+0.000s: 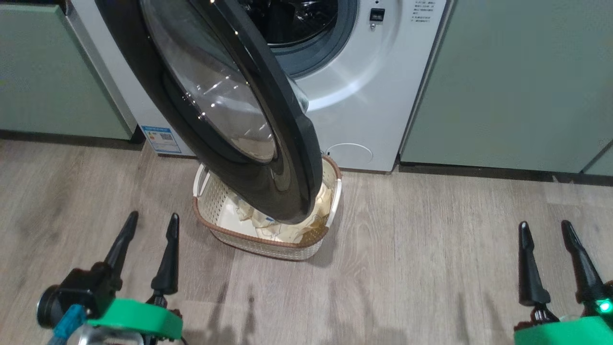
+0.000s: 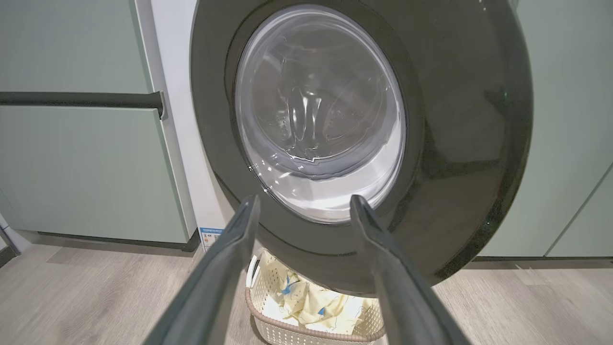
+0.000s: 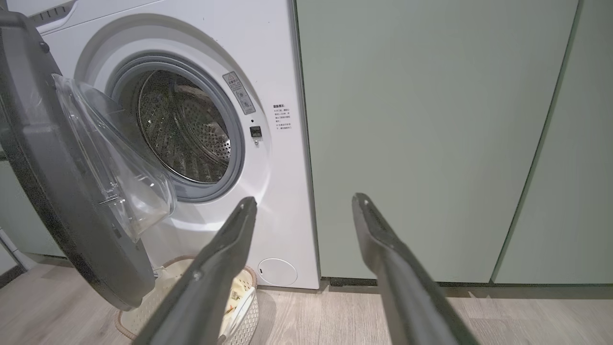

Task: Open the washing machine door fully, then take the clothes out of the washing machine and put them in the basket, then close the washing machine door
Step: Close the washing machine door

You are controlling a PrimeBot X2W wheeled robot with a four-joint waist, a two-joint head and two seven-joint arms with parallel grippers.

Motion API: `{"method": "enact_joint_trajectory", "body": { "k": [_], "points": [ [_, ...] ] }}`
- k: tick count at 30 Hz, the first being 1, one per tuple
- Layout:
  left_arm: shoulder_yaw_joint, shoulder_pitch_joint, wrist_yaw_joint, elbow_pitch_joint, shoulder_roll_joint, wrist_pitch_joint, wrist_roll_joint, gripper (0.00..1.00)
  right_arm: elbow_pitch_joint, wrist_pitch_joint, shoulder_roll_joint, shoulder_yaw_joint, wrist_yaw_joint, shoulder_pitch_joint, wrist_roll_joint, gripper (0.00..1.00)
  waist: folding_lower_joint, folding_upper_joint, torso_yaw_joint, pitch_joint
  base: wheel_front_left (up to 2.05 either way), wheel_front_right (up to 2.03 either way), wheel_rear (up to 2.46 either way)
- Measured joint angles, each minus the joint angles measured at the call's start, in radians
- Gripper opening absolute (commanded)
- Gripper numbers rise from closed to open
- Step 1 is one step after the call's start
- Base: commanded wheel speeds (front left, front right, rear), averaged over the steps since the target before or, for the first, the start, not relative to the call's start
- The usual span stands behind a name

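Black washing machine door [image 1: 225, 110] standing open, edge toward robot, over basket [image 1: 268, 250]

A washing machine [image 1: 373, 96] stands between cabinets [image 1: 517, 81], its door [image 1: 294, 153] hinged at the left and standing out over a basket [image 1: 258, 248] on the floor [image 1: 431, 263] just before it, clothes [image 1: 287, 232] in the basket, left gripper [image 1: 153, 218] and right gripper [image 1: 546, 225] nearer, either side.

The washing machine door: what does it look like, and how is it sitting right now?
The washing machine door is a large, round, glossy black ring, plastic by its look, around a bulging clear porthole. It stands swung open from the white machine, its lower edge hanging over the basket and the clothes inside. Whether it touches the basket cannot be told.
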Motion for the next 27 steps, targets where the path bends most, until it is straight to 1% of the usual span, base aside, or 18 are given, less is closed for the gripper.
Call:
{"method": "enact_joint_trajectory", "body": {
  "k": [23,24,25,26,27],
  "points": [
    [-0.021,0.0,0.019,0.01,-0.002,-0.008,0.003,1.0,0.009,0.0,0.0,0.007,0.0,0.007,-0.007,1.0,0.0,0.0,-0.017,-0.005,0.0,0.0,0.0],
    [-0.021,0.0,0.019,0.01,-0.002,-0.008,0.003,1.0,0.009,0.0,0.0,0.007,0.0,0.007,-0.007,0.98,0.0,0.0,-0.018,-0.005,0.0,0.0,0.0],
    [-0.021,0.0,0.019,0.01,-0.002,-0.008,0.004,1.0,0.009,0.0,0.0,0.007,0.0,0.007,-0.007,0.64,0.0,0.0,-0.018,-0.004,0.0,0.0,0.0],
    [-0.021,0.0,0.025,0.01,-0.002,-0.009,0.004,1.0,0.01,0.0,0.0,0.007,0.0,0.007,-0.007,0.0,0.0,0.0,-0.019,-0.004,0.0,0.0,0.0],
    [-0.021,0.0,0.028,0.01,-0.002,-0.009,0.004,1.0,0.011,0.0,0.0,0.007,0.0,0.007,-0.007,0.0,0.0,0.0,-0.019,-0.004,0.0,0.0,0.0]
  ]
}}
